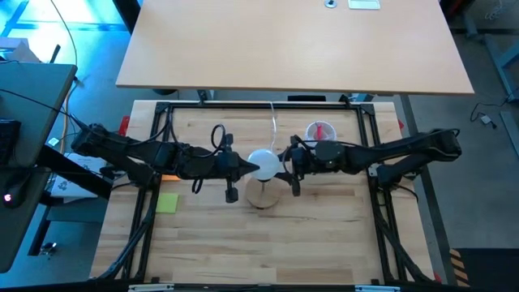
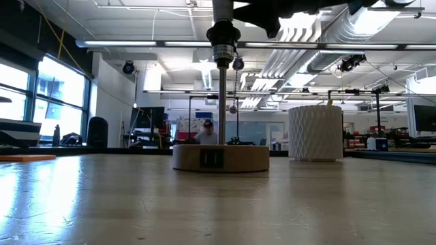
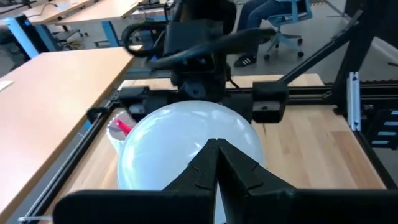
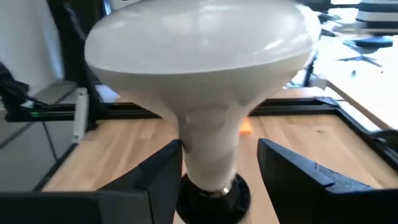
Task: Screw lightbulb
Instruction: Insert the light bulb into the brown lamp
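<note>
- Surface: a wooden top carrying the round wooden base, whose upright stem ends in a black socket.
- Latticed cup: stands apart from the base, not involved.
- Lightbulb: seated neck-down in the socket, globe up, between both arms.
- Right tool: fingers spread wide either side of the bulb's neck; the right wrist view shows gaps on both sides, so nothing is gripped.
- Left tool: fingers fully closed, empty, tip at the globe; contact cannot be confirmed.
- Progress: bulb is engaged in the socket. Thread depth is not visible; further turns may remain.
</note>
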### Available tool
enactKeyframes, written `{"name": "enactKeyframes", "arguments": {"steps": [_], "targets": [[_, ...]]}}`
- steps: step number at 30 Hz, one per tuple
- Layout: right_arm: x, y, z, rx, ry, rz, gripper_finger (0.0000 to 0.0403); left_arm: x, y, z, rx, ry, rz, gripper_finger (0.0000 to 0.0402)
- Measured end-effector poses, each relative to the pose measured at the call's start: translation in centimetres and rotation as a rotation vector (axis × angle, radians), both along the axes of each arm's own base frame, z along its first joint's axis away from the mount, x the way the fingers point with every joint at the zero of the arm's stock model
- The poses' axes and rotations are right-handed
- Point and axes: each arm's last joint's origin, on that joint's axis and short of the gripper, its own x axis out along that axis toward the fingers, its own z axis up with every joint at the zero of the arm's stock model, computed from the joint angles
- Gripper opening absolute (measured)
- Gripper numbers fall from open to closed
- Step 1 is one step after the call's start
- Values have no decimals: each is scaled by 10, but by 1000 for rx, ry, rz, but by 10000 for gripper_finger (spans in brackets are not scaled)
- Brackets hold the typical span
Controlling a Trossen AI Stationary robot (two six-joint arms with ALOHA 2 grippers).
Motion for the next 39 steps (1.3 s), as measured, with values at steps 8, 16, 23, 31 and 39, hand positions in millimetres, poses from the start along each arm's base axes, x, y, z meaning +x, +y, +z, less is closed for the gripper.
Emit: {"name": "enactKeyframes", "arguments": {"steps": [8,16,23,31,39], "targets": [[-24,3,22,-28,-17,-131,204,0,1,0,34,-9,44,1],[-34,10,34,-69,-72,-215,204,1,2,2,51,-27,46,1],[-35,10,51,-75,-118,-226,189,2,2,1,59,-22,41,1],[-35,12,59,-109,-195,-207,173,2,2,2,61,-28,51,1],[-21,-7,94,-60,-166,-3,147,4,12,3,59,-38,86,1]]}}
